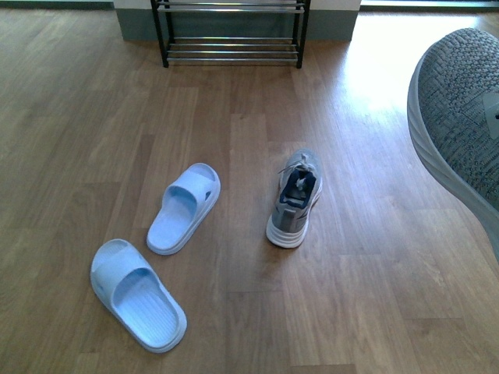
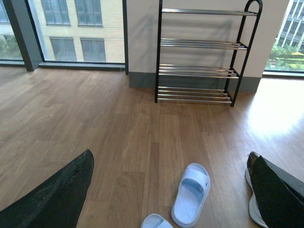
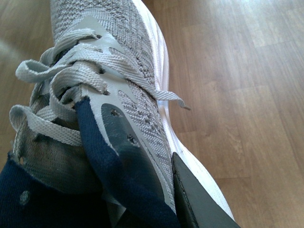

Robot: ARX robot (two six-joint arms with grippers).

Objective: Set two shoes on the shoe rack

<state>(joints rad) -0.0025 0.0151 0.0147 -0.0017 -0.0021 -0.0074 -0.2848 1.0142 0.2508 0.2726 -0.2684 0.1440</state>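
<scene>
One grey sneaker [image 1: 460,117] hangs in the air at the right edge of the front view, toe up. In the right wrist view my right gripper [image 3: 161,199] is shut on this sneaker [image 3: 118,71], one finger [image 3: 199,199] pressed against its side wall by the white sole. The other grey sneaker [image 1: 295,199] stands on the floor, toe toward the shoe rack [image 1: 231,48] at the far wall. My left gripper [image 2: 171,190] is open high above the floor, with nothing between its fingers. The rack [image 2: 199,71] shows bare chrome shelves.
Two light blue slides [image 1: 185,206] [image 1: 137,294] lie on the wooden floor left of the standing sneaker. A grey baseboard wall [image 1: 136,23] runs behind the rack. Large windows [image 2: 71,28] flank the wall.
</scene>
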